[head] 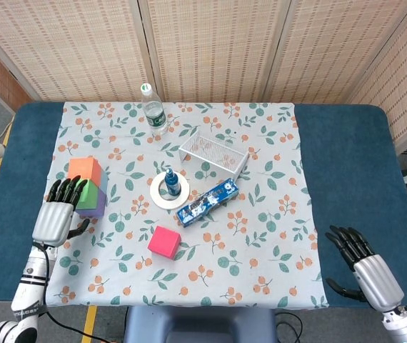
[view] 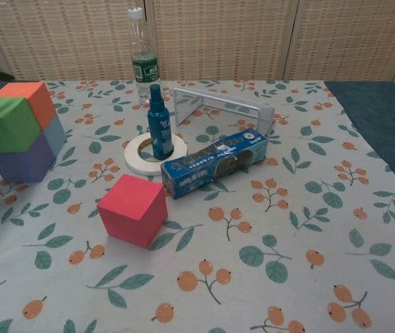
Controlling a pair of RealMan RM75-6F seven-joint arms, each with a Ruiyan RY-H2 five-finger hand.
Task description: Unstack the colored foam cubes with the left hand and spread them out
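Left hand point(head: 55, 214) open, fingers spread, seemingly touching green cube point(head: 86, 194), pink cube point(head: 164, 242) well apart

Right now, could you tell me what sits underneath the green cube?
The green cube rests on a purple cube; the orange cube behind it sits on a blue-grey one. Their undersides are hidden.

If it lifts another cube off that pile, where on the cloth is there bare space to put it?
Free patches: the cloth's near right part, between the pink cube, the blue box and the right hand; also the near strip in front of the pink cube. Crowded: the middle, where tape ring, spray bottle, blue box and white basket cluster, and beside the stack by the left hand.
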